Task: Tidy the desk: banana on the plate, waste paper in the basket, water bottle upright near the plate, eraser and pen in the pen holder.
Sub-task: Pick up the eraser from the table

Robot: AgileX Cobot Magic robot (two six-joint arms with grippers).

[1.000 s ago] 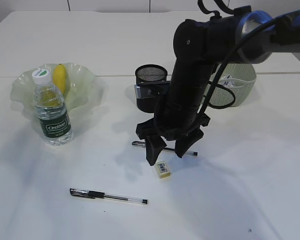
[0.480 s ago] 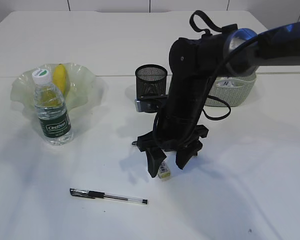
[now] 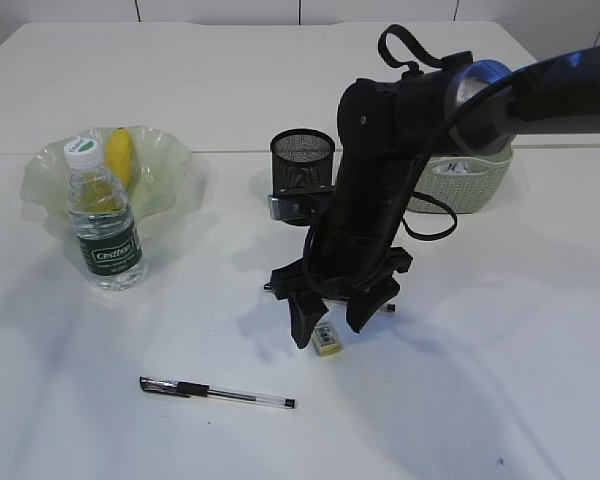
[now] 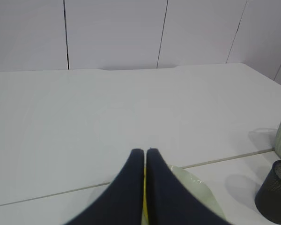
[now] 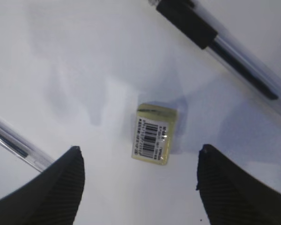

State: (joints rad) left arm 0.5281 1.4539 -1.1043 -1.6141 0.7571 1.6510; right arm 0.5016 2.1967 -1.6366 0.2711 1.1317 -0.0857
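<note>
Eraser (image 3: 326,339): lies flat on the table (image 3: 500,380), barcode label up, between the two fingers of the right gripper (image 3: 326,317); in the right wrist view the eraser (image 5: 154,134) sits midway between the finger pads (image 5: 61,180), touching neither.
Right gripper: jaws spread wide, holding nothing, fingertips low at the table on either side of the eraser.
Left gripper (image 4: 145,152): fingers pressed together, tips meeting, nothing visible between them; it is out of sight in the exterior view.
Pens: one pen (image 3: 217,392) lies at about 8 o'clock from the eraser, well apart from it; a second pen (image 3: 388,307) lies just behind the right gripper at 12 o'clock from the eraser, mostly hidden by the fingers. In the right wrist view one pen (image 5: 222,49) crosses the upper right corner and another pen (image 5: 16,143) shows at the left edge, near a finger.
Holder (image 3: 302,160): black mesh cup, upright, at 12 o'clock from the eraser, partly covered by the arm.
Basket (image 3: 470,180): pale woven, at 2 o'clock from the eraser, behind the arm; white paper shows inside.
Plate (image 3: 170,165): wavy clear dish at 10 o'clock, far left.
Banana (image 3: 121,155): on the plate.
Bottle (image 3: 104,220): upright, capped, just in front of the plate.
</note>
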